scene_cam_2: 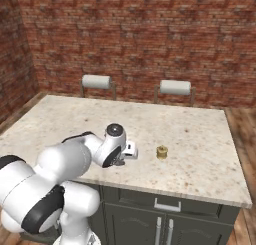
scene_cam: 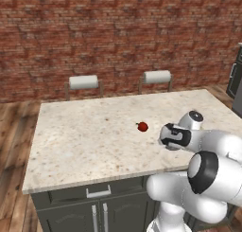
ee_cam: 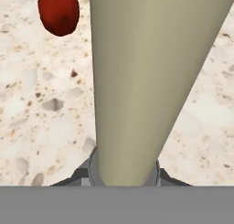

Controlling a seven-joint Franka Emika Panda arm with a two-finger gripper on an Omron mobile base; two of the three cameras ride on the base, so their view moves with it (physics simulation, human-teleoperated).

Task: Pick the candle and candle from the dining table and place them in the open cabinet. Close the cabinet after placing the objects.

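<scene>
- Red brick wall (scene_cam: 118, 32) closes the back of the room, with wooden plank floor (scene_cam: 14, 127) to either side of the table.
- Large table (scene_cam: 85, 146) with a beige speckled stone top stands in front of the wall; below its near edge are dark grey drawers and doors (scene_cam_2: 165, 221) with silver handles.
- Two stools with pale rolled backs stand at the far edge of the table, one stool (scene_cam: 83, 82) to the left, the other (scene_cam: 157, 76) to the right.
- Small red round fruit (scene_cam: 142, 127) lies on the stone top near its middle, well clear of the edges; in the hand view it shows at the top left (ee_cam: 58, 10).
- Squat yellowish-tan candle (scene_cam_2: 161, 151) sits on the table towards the near edge, just beside the arm's hand on its right in the right base view.
- Slim pale beige stick candle (ee_cam: 146, 81) rises large and close through the hand view, its foot set in a round grey base (ee_cam: 91, 170) that rests on the stone.
- Pincer (scene_cam_2: 122, 159) is low over the near part of the table, clenched on the stick candle; its tips themselves are hidden behind the hand in the base views.
- White arm (scene_cam: 208, 174) bends forward from the base over the table's near edge.
</scene>
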